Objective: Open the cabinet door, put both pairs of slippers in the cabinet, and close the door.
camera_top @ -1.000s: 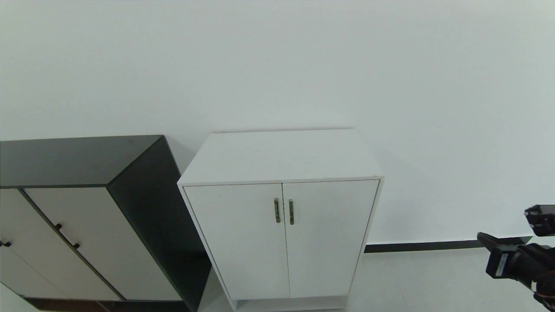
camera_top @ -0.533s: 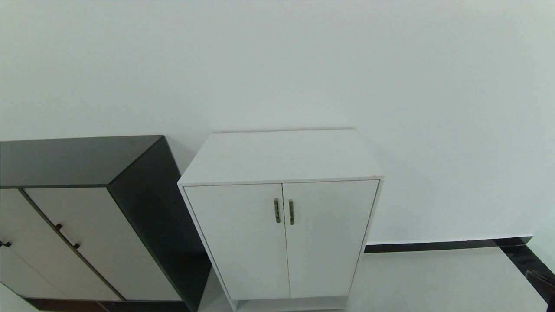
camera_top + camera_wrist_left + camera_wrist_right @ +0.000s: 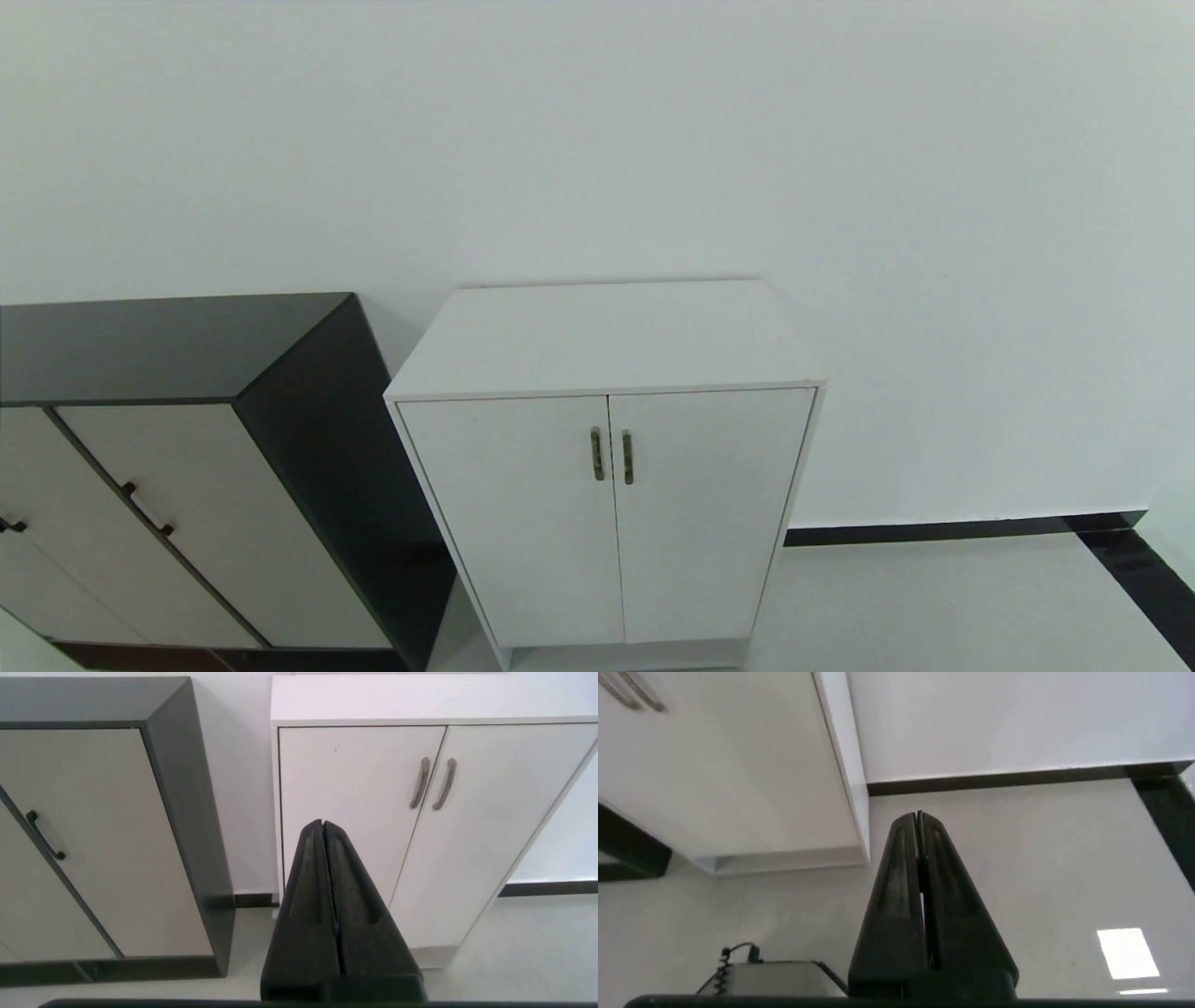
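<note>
A white two-door cabinet point(image 3: 607, 448) stands against the wall, both doors closed, with two metal handles point(image 3: 611, 455) side by side at the middle seam. In the left wrist view the cabinet point(image 3: 439, 812) lies ahead, and my left gripper point(image 3: 324, 826) is shut with nothing in it, pointing at the left door. My right gripper point(image 3: 918, 819) is shut and empty, low over the pale floor beside the cabinet's bottom corner point(image 3: 850, 812).
A black cabinet with beige doors point(image 3: 177, 467) stands right next to the white one, on its left. A black skirting strip point(image 3: 962, 530) runs along the wall and the floor's right edge. A grey box with a cable point(image 3: 771, 973) sits on the floor.
My right arm, seen at the head view's right edge a second ago, has dropped out of that view. The cabinet stays closed.
</note>
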Motion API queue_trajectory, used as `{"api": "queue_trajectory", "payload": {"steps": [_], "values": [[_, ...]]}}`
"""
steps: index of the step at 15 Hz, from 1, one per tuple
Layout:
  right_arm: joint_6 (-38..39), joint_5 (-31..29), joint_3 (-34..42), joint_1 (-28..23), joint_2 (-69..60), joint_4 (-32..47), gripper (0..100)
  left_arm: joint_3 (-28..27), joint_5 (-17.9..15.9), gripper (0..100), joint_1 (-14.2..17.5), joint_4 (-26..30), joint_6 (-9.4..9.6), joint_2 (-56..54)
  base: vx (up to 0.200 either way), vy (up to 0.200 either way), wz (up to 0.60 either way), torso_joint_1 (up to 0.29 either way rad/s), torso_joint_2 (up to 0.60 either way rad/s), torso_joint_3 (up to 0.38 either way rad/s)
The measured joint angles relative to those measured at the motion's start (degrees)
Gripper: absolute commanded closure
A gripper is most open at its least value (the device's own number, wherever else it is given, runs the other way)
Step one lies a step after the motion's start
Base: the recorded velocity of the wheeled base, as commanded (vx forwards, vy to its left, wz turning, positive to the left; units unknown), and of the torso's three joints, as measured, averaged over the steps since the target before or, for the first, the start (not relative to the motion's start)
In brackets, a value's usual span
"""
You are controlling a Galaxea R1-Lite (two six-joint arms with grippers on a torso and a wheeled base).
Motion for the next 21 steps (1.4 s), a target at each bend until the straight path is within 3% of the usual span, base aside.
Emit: {"api": "queue_trajectory", "payload": {"steps": [4, 13, 19, 21], "values": [[-2.57, -0.06, -0.33, 1.17, -7.85, 0.78, 100, 0.00, 0.02, 100, 0.02, 0.00, 0.01, 0.00, 0.000, 0.000, 0.00, 0.000, 0.00, 0.000], [-4.24, -3.12, -0.60, 11.19, -10.03, 1.38, 100, 0.00, 0.09, 100, 0.05, 0.00, 0.01, 0.00, 0.000, 0.000, 0.00, 0.000, 0.00, 0.000], [-3.74, -2.83, -0.66, 4.75, -12.84, 1.73, 100, 0.00, 0.20, 100, 0.02, 0.00, -0.24, 0.00, 0.000, 0.000, 0.00, 0.000, 0.00, 0.000], [1.17, -3.13, -0.40, 3.75, -14.32, 1.66, 100, 0.00, 0.30, 100, 0.02, 0.00, -0.57, 0.00, 0.000, 0.000, 0.00, 0.000, 0.00, 0.000]]}}
